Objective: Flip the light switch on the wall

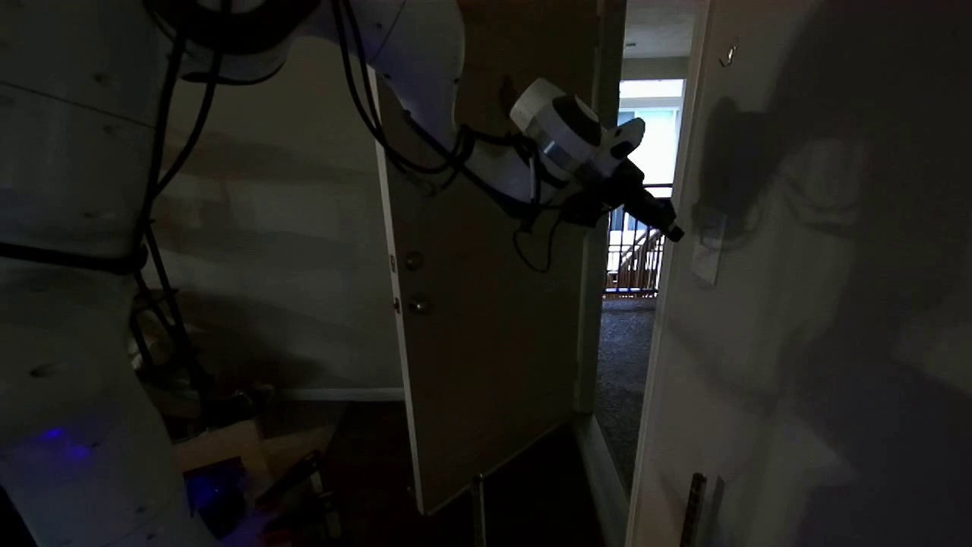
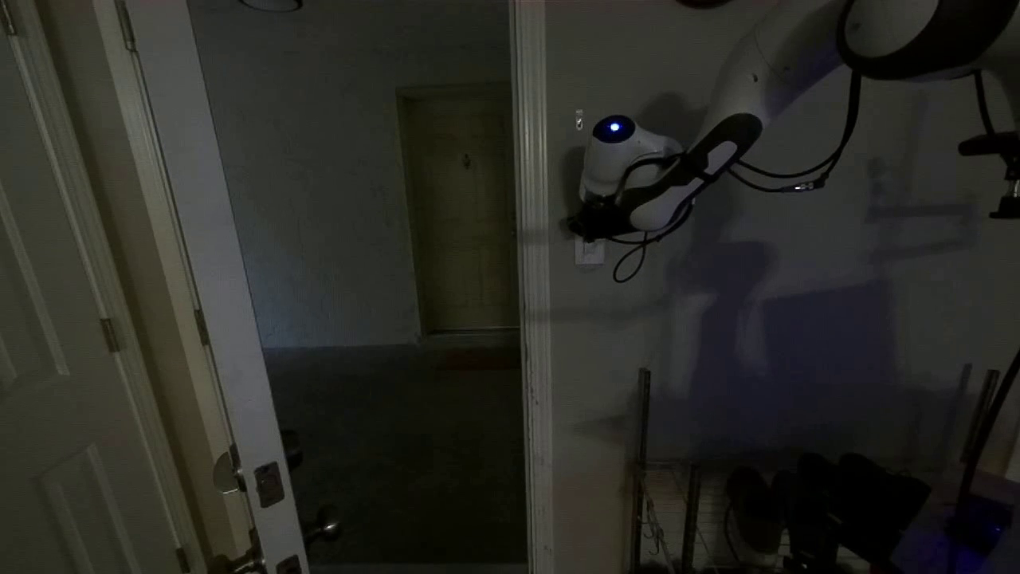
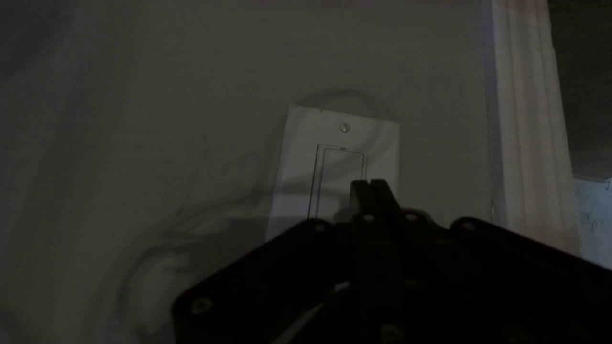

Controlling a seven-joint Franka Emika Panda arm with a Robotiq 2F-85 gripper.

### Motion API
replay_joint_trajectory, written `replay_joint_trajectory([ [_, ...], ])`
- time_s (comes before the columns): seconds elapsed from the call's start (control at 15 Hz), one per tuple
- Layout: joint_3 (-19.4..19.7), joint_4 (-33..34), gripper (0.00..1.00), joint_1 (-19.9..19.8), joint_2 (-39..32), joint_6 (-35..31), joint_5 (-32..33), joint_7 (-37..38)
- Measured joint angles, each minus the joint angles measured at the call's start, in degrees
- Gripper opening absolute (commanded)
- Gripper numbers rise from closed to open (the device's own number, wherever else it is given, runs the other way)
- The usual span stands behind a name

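Observation:
The light switch is a pale rectangular plate with a wide rocker and a screw at its top. It also shows in both exterior views. It is on the off-white wall, which is dim and shadowed in both exterior views. My gripper is shut with nothing seen between its fingertips. The tips overlap the right edge of the rocker in the wrist view, and the gripper hides the plate's lower part. In an exterior view the gripper appears a little short of the plate.
A door frame stands beside the switch. An open door with knobs is near the arm. A small hook is on the wall above the switch. Metal rack posts stand low by the wall.

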State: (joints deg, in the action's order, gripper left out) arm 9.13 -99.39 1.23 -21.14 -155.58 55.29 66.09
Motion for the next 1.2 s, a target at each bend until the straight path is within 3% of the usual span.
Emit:
replay_joint_trajectory([
  [0.67, 0.6, 4.2, 0.06, -0.3, -2.4, 3.2, -1.4, 0.2],
  [1.2, 0.5, 9.1, 0.06, -0.3, -6.0, 4.2, -6.1, 0.2],
])
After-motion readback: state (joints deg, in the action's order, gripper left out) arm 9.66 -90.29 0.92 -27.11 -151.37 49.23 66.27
